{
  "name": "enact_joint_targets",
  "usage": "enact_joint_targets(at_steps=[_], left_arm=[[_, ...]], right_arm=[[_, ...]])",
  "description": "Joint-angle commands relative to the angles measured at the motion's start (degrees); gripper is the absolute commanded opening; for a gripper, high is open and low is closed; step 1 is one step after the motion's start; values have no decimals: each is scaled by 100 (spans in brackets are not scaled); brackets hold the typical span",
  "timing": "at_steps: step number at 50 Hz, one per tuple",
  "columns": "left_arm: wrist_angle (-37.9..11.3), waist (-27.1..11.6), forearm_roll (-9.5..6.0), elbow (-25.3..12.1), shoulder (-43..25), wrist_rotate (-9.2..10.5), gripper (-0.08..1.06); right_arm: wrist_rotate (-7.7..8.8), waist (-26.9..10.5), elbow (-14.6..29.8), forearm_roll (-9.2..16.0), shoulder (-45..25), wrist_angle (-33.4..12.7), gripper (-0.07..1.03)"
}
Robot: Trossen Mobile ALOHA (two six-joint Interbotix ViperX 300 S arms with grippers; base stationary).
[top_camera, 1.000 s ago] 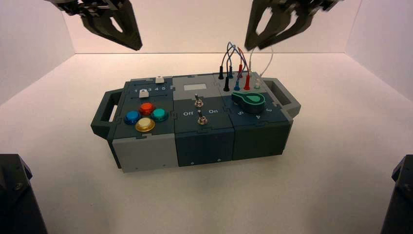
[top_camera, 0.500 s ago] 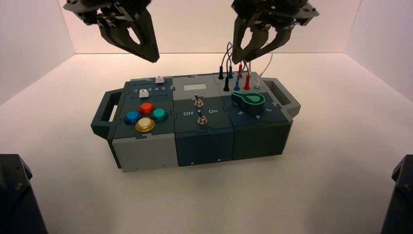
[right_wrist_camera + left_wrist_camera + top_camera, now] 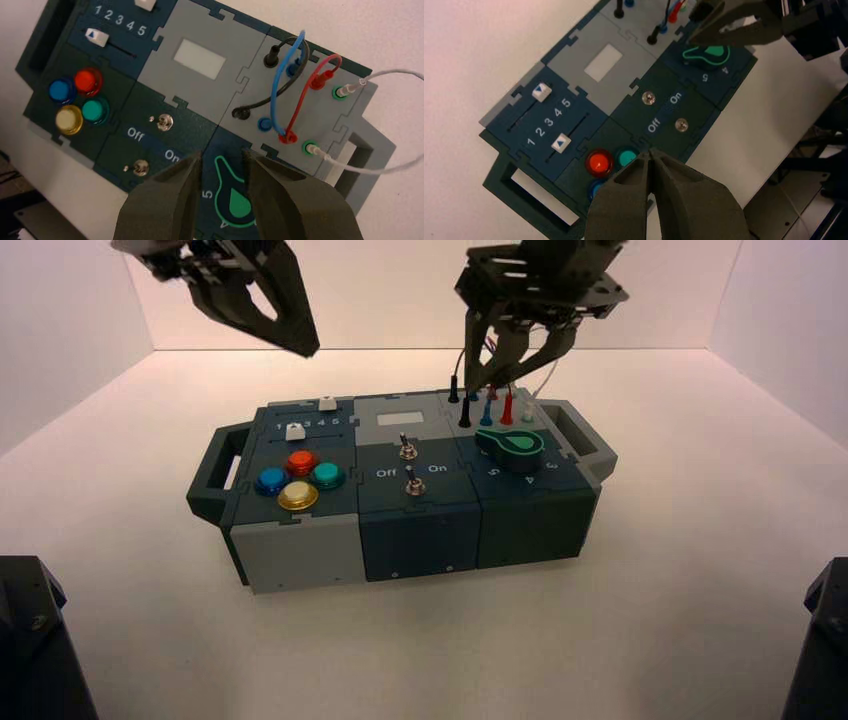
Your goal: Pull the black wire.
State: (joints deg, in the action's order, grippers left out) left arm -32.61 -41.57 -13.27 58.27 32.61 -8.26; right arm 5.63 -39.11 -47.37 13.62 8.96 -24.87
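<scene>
The black wire lies beyond the right gripper, toward the far side of the box and below it, so the coming move looks like a reach forward and down. The right gripper is spread, with nothing between its fingers, and hangs above the box near the green-edged knob. The wire arches on the grey panel at the box's right, its length running roughly from the far edge toward the robot, between a far black plug and a near black plug. The right arm is clearly the nearer one; the left gripper waits over the box's left part, its fingers pressed together. What stands in the way is the blue wire — it crosses the black loop, and a careless pinch could take both. The red wire is just to its right, the white wires farther right. Closing by a black plug — the near one, perhaps — seems cleaner.
</scene>
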Motion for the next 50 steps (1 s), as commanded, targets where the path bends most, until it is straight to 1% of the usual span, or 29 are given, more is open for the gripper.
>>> enact_joint_targets(at_steps=[1, 7, 9, 23, 30, 35, 45, 50], left_arm=[[44, -18, 9, -123, -53, -26, -3], [53, -18, 9, -132, -70, -35, -3], [62, -26, 9, -132, -97, -44, -3], [70, -18, 9, -141, -105, -44, -3], [62, -26, 0, -132, -105, -44, -3], [53, -26, 0, -141, -88, -44, -3], [53, -26, 0, -132, -35, -44, -3], [44, -26, 0, -132, -18, -53, -3]], right_arm=[[0, -18, 185, 0, -44, 79, 43], [0, -18, 255, -18, -193, 114, 43], [-9, 35, 360, -35, -352, 132, 43], [-9, 44, 642, -70, -756, 176, 43], [0, 62, 782, -158, -879, 167, 43], [-26, 105, 826, -185, -923, 158, 43], [-26, 352, 844, -246, -993, 105, 43], [-35, 369, 844, -255, -1037, 105, 43]])
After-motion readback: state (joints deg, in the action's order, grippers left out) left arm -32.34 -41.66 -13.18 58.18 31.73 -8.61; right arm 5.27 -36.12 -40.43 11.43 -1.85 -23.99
